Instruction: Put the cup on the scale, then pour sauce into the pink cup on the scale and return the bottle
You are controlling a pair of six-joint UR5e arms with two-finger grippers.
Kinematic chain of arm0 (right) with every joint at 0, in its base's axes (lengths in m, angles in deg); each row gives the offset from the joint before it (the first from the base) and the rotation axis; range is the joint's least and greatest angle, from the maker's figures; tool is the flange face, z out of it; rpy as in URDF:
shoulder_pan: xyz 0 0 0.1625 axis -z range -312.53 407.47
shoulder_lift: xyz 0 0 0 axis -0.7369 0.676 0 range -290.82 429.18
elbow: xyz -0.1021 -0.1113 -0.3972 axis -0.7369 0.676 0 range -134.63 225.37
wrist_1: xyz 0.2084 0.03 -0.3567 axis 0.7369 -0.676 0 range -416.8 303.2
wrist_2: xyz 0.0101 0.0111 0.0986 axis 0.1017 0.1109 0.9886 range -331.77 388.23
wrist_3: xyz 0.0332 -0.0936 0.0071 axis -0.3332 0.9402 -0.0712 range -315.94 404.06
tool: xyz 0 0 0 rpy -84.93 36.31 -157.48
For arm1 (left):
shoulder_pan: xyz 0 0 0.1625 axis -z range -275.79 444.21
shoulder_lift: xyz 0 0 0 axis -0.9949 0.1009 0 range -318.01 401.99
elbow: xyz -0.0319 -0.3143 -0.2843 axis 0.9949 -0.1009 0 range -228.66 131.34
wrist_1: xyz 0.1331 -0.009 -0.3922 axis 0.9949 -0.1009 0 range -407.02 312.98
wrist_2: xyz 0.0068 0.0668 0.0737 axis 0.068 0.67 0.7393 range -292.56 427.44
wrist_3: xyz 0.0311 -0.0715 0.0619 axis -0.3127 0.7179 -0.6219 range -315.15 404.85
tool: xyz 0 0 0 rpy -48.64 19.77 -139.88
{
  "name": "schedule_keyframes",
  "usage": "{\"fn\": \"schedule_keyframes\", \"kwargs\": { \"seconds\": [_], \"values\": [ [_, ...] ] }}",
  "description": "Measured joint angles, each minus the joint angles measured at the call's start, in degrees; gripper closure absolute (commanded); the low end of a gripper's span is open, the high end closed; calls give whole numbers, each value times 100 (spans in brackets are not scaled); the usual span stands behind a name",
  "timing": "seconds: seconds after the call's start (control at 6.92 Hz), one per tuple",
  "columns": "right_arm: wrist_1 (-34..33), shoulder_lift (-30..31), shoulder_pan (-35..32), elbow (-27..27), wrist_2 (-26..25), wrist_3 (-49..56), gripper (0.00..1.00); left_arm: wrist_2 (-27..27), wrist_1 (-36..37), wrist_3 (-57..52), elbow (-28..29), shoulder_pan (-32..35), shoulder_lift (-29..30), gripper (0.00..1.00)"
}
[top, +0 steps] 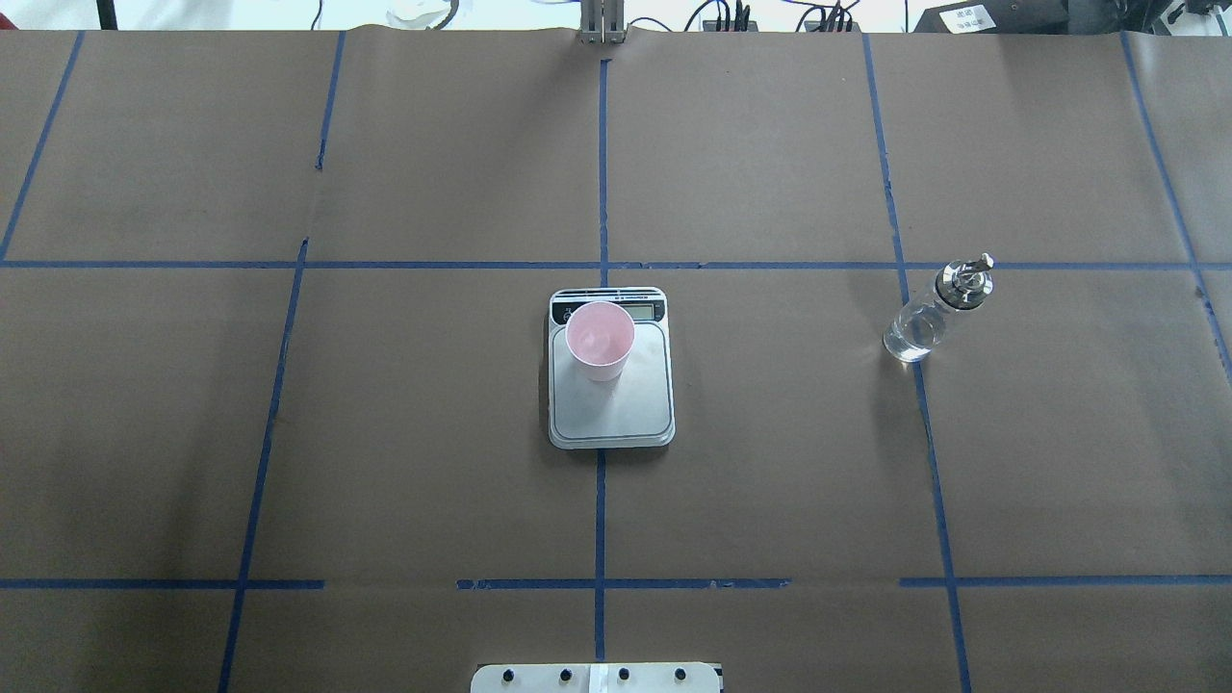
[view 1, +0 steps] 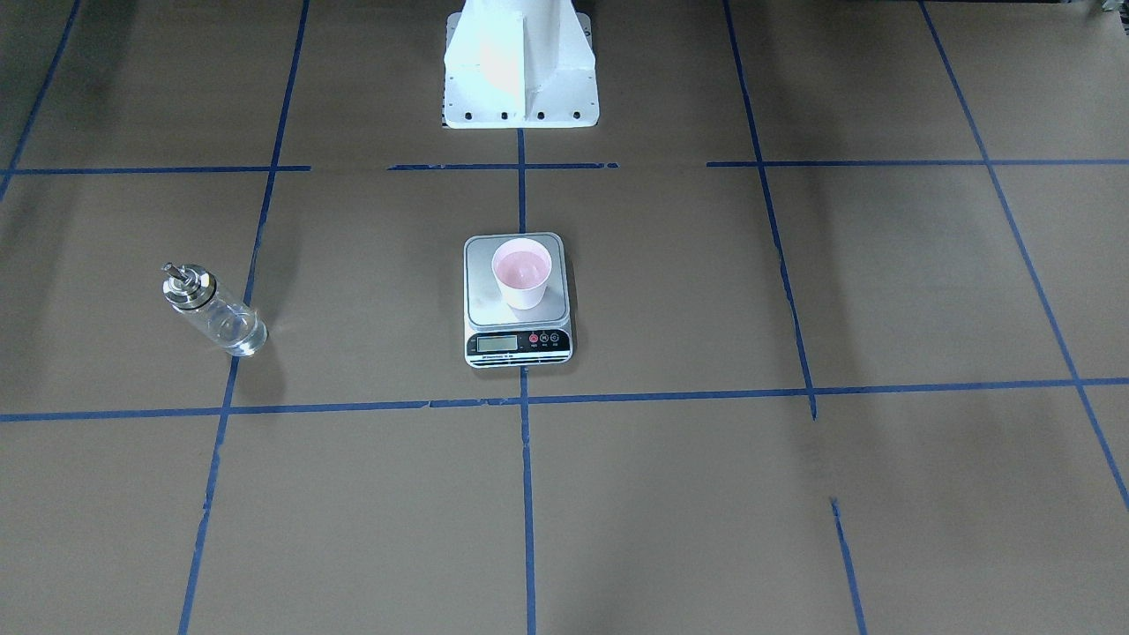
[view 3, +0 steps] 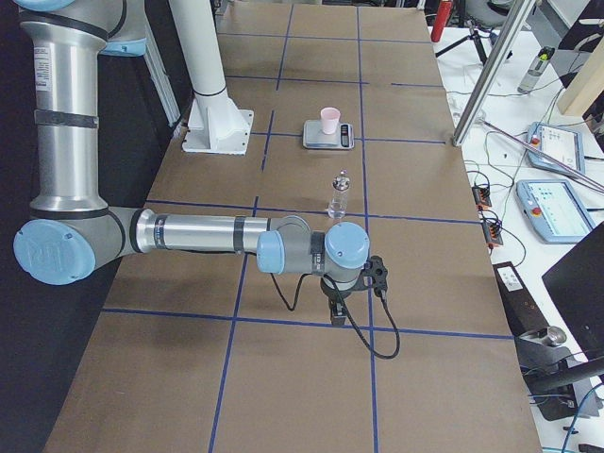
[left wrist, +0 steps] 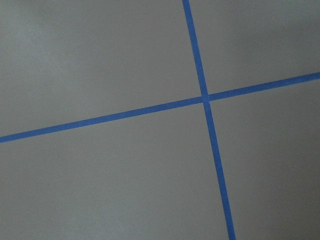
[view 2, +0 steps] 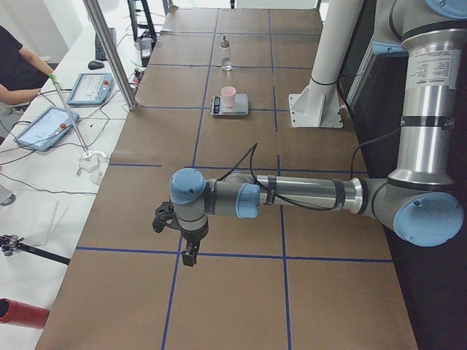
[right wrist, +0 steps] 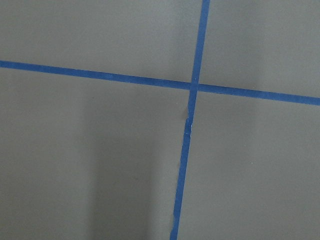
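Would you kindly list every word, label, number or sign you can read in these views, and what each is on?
No text here is legible.
Scale: the print on its front strip and the LCD display are too small to read.
Left arm's label: too blurred.
Right arm's label: too blurred.
White sign beyond the table: blurred.

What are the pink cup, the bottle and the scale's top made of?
The cup looks like matte plastic, maybe paper: pale pink, no shine. The bottle looks like clear glass, the table showing through, with a shiny metal top. The scale top looks like brushed steel: grey, dull gleam.
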Motion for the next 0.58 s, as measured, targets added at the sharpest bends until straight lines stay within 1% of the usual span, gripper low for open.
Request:
{"fn": "schedule_keyframes", "kwargs": {
  "seconds": [0.14, 0.58],
  "values": [
    [-4, 1, -3, 0, 2, -63, 0, -118, -13, 443, -11, -4, 10, 0],
    [6, -23, -3, -12, -3, -635, 0, -218, -24, 707, -16, -8, 21, 0]
  ]
}}
